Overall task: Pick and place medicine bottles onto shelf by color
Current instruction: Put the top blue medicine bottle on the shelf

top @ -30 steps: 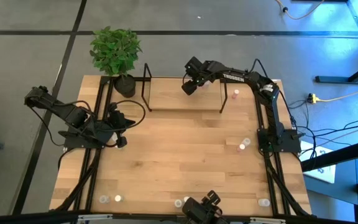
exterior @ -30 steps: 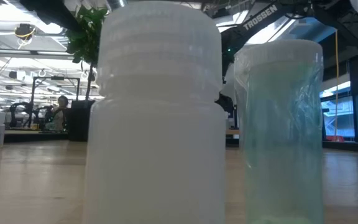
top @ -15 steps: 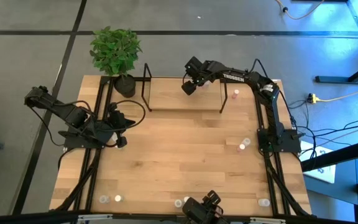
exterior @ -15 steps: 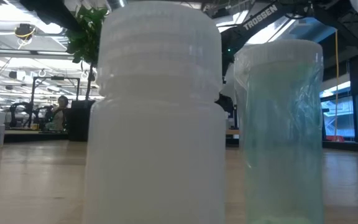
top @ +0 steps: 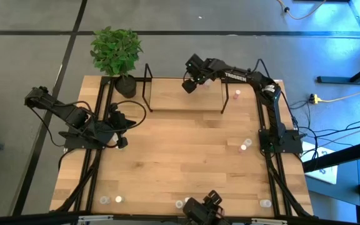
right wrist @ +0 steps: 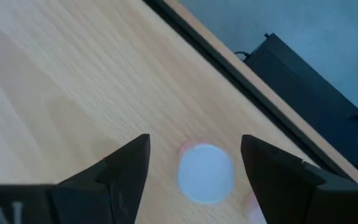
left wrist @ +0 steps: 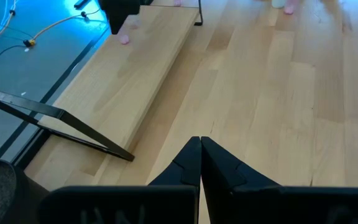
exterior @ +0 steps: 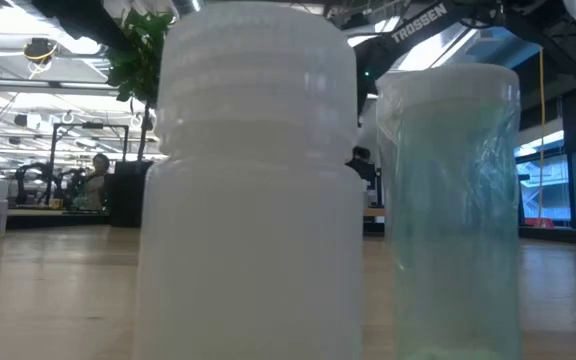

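My right tool (right wrist: pixel 194 163) is positioned over the shelf (top: pixel 183 100), toward the back edge of the board, with its two fingers (right wrist: pixel 120 171) spread apart and clamped on nothing. In the right wrist view a pink-tinted medicine bottle (right wrist: pixel 205 172) stands on the shelf board in the gap between the fingers, with clear space on both sides of its pale cap, so neither finger touches it. In the high view the right tool (top: pixel 190 84) is at the end of my right arm, which reaches across from the right side of the surface (top: pixel 180 156) to the middle of the shelf. The shelf lies along the far edge of the surface, its black wire uprights at either end. A second pink bottle (top: pixel 236 94) stands just past the shelf's right upright. Two more bottles (top: pixel 245 145) sit close together near the base of my right arm. Further bottles (top: pixel 111 200) are spread along the near edge of the surface; in the low view two of these, a white bottle (exterior: pixel 253 180) and a clear greenish bottle (exterior: pixel 453 210), stand upright directly before the camera. My left tool (left wrist: pixel 200 163) is at rest over the left part of the surface, its fingers pressed together with nothing between them. A potted plant (top: pixel 115 53) stands at the far left corner, beside the shelf's left end.
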Available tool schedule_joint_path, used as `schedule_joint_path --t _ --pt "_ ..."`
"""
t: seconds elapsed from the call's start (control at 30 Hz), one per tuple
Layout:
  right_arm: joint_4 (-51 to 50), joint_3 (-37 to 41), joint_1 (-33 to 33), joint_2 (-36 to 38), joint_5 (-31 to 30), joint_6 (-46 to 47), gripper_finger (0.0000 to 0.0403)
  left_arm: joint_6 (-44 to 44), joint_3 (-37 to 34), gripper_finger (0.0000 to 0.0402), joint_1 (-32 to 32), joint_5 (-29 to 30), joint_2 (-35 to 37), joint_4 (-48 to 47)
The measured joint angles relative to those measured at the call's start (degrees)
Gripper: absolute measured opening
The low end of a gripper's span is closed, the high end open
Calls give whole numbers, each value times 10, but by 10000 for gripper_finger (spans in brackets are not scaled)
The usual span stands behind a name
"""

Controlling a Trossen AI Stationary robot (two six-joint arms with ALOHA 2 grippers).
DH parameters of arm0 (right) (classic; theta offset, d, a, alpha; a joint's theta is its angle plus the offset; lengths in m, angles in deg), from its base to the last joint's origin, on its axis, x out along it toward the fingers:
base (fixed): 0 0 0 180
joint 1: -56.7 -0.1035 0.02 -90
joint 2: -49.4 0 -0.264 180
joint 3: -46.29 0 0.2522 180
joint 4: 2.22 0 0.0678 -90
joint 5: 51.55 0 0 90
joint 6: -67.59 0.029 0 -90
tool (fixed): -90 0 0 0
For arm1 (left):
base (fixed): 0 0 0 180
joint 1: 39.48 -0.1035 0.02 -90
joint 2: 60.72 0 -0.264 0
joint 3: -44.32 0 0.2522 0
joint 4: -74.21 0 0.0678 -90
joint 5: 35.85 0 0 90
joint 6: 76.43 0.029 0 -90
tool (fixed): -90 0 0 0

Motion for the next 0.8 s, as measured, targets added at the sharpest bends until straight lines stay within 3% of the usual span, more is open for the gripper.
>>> schedule_joint_path --t 0.47,0.8 --pt "-103 -143 -10 0 -12 -6 255 -6 0 0 0 -1 0 0" --pt "-218 -271 -150 2 -94 -89 255 -35 0 0 0 -50 1 0"
